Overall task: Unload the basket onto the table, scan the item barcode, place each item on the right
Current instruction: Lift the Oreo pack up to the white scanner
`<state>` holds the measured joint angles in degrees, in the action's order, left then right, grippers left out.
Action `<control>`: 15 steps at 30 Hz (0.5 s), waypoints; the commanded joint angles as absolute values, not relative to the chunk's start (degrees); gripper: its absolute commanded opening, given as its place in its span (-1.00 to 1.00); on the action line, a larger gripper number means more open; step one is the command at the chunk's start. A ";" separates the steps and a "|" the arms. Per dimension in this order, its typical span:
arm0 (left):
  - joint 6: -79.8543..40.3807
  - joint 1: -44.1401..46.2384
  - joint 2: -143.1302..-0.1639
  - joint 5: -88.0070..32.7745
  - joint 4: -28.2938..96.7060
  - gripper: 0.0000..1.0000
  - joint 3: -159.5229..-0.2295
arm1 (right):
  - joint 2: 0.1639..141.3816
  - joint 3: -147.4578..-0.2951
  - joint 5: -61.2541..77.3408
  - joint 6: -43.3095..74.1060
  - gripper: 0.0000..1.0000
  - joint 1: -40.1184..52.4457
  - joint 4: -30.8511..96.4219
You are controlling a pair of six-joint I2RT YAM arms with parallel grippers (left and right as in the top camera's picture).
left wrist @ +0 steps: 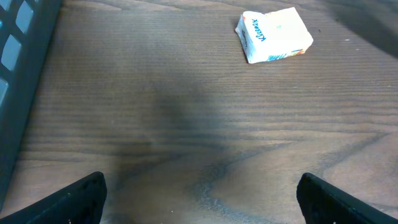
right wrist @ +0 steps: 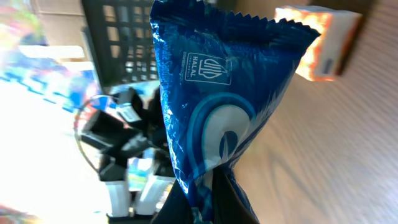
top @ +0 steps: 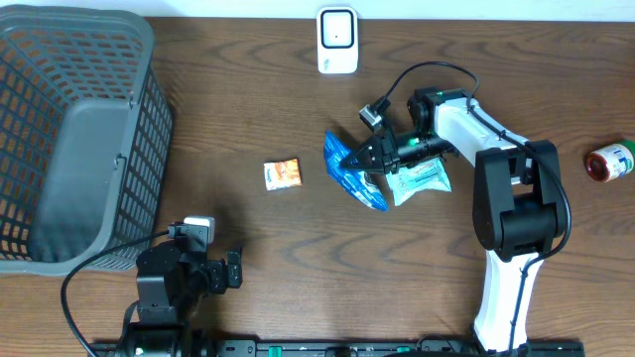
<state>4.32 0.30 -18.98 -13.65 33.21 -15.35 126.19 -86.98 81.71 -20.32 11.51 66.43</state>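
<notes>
1. One blue packet (top: 340, 162): glossy, crinkled film with a sawtooth crimped edge, a white ring print and a small "HALAL" mark. Held in the air above mid-table, right of centre, pinched at one end by the right gripper (top: 370, 156), fingers closed tight on the film.
2. Just beside it, partly under the right arm: one pale teal pouch (top: 422, 180), soft and wrinkled.
3. To the left, apart: one small tissue pack (top: 283, 174), boxy, white with an orange side.
4. At the far edge: one white scanner (top: 337, 40), a rounded rectangle.
5. Beneath everything: one dark wooden table (top: 298, 258), grain plainly visible.
6. Near the front edge: left gripper (left wrist: 202, 202), black fingers spread wide over bare wood.
7. Far left: one grey plastic lattice basket (top: 60, 129). Far right: one red-capped jar (top: 607, 162).
</notes>
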 commanded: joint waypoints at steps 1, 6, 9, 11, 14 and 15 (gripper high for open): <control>4.23 0.34 -18.94 -14.35 33.23 0.96 -15.20 | 126.15 -86.94 89.45 -20.60 -0.98 11.40 66.63; 4.23 0.34 -18.94 -14.35 33.23 0.96 -15.20 | 126.13 -87.48 88.38 -20.69 -0.97 11.75 64.79; 4.23 0.34 -18.94 -14.35 33.23 0.95 -15.20 | 126.10 -89.91 87.85 -20.62 -0.98 12.51 64.47; 4.23 0.34 -18.94 -14.35 33.23 0.96 -15.20 | 126.10 -93.06 85.41 -20.60 -0.97 13.21 64.45; 4.23 0.34 -18.94 -14.35 33.23 0.96 -15.20 | 126.10 -99.04 76.14 -16.40 -0.97 14.39 61.06; 4.23 0.34 -18.94 -14.35 33.23 0.96 -15.20 | 126.10 -100.51 71.85 -13.30 -0.97 14.79 58.81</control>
<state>4.32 0.30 -18.98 -13.65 33.21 -15.35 126.34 -94.50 80.27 -19.03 13.32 61.89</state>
